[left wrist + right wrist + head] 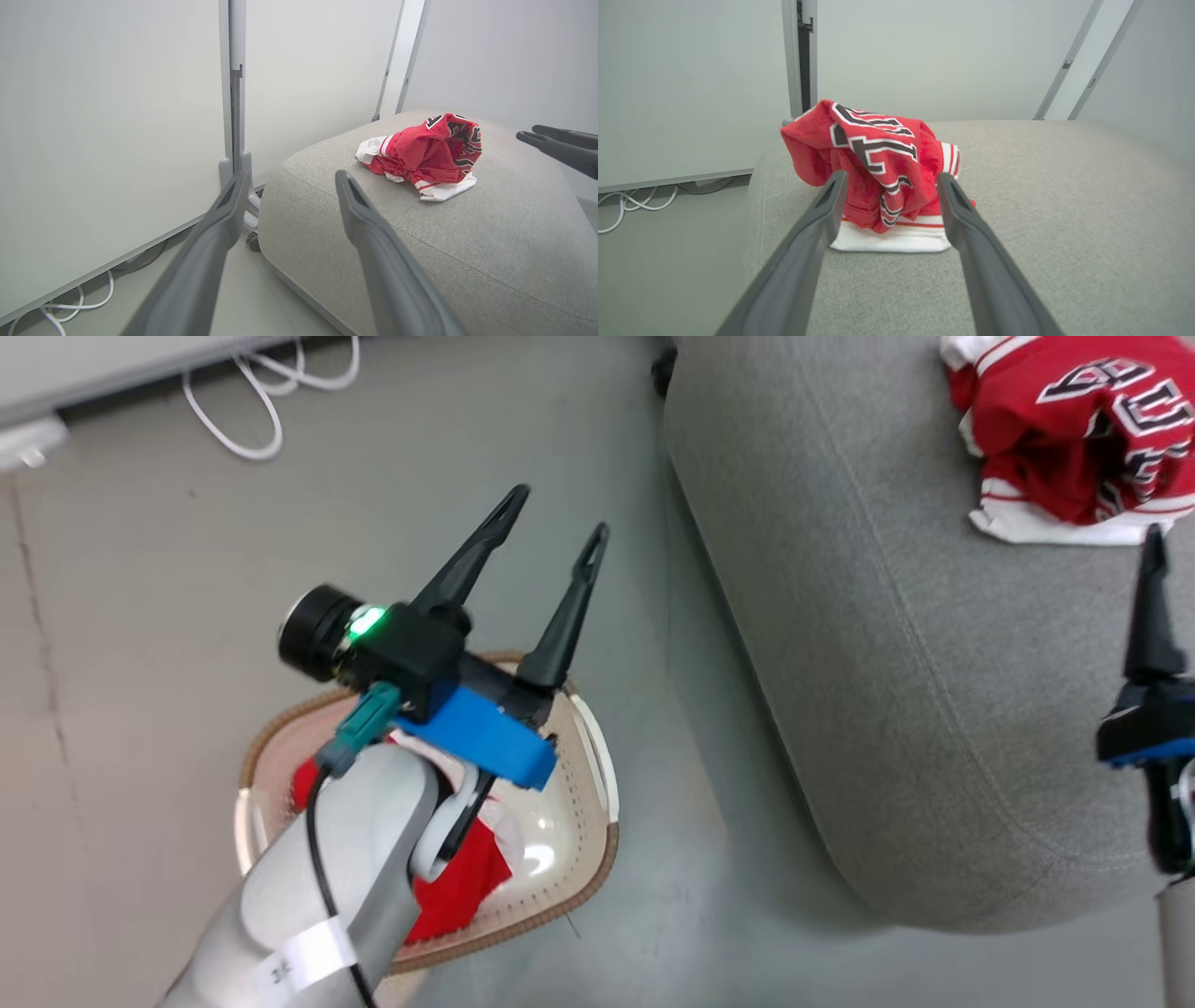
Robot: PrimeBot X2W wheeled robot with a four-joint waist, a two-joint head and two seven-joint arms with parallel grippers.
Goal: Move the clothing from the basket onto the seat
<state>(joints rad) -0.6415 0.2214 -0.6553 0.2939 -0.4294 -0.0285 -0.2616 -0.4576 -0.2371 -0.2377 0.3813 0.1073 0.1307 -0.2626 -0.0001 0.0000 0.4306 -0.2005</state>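
Plain red piece (462, 887): lies crumpled in the basket, partly hidden under the left forearm. It is the one garment yet to be moved.
Jersey (1064, 420): already on the seat, bunched up with its lettering showing. It needs no more handling.
Basket (565, 803): stands on the floor (653, 616) near the seat's rounded edge, not touching it.
Seat (887, 663): plenty of bare grey fabric between the jersey and the near edge, so there is room to put a garment down.
Left gripper (558, 513): empty, fingers spread wide, raised above the basket. The tips point away over the floor, not down at the cloth.
Right gripper (892, 176): empty, fingers apart, hovering over the seat just short of the jersey.
Step in hand: most likely the left arm's reach into the basket for the red piece.
Doing it well: tip the wrist so the fingers point down, and descend inside the brown rim, clear of the white handle. Pinch a thick fold near the cloth's middle, not a loose hem, and close firmly. Lift straight up until all the fabric clears the rim, then swing across.
Risk: a trailing edge could catch the rim and drag or tip the light basket.
Placement: aim for bare fabric beside the jersey, well apart from the right gripper.
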